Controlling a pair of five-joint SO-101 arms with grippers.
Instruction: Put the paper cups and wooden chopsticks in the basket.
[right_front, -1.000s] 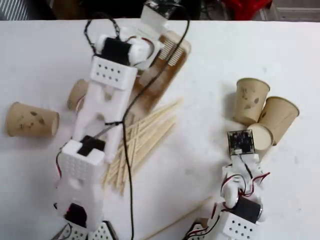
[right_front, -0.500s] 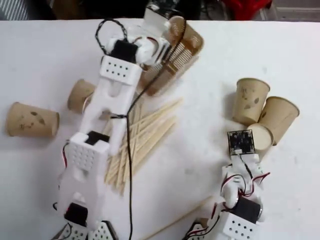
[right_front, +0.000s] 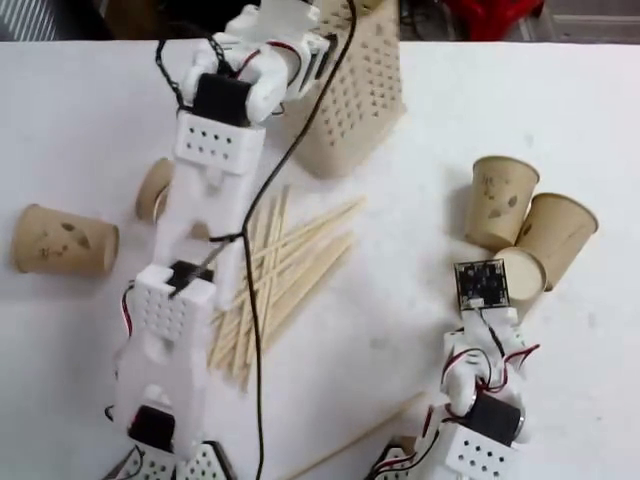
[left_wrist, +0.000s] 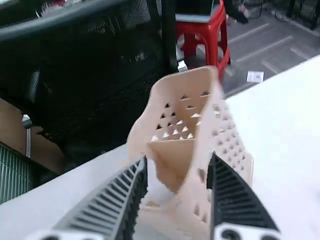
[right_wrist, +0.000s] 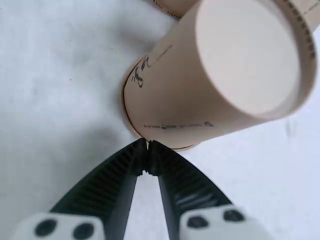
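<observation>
The white tabletop (right_front: 420, 330) carries a fan of wooden chopsticks (right_front: 290, 270) at its middle and one stray chopstick (right_front: 360, 435) by the near edge. One paper cup (right_front: 65, 240) lies by the left edge and another (right_front: 155, 188) beside the left arm. Three cups (right_front: 500, 200) cluster toward the right edge. Past the far edge are a black mesh chair (left_wrist: 90, 65) and a red stool (left_wrist: 200, 30).

The left gripper (left_wrist: 177, 160) grasps the basket (right_front: 360, 100). A second ago it lay flat nearer the middle – now it is tipped up at the far edge. The right gripper (right_wrist: 147, 147) has not moved – jaws clenched, tips against an upside-down cup's (right_wrist: 220, 85) rim.
</observation>
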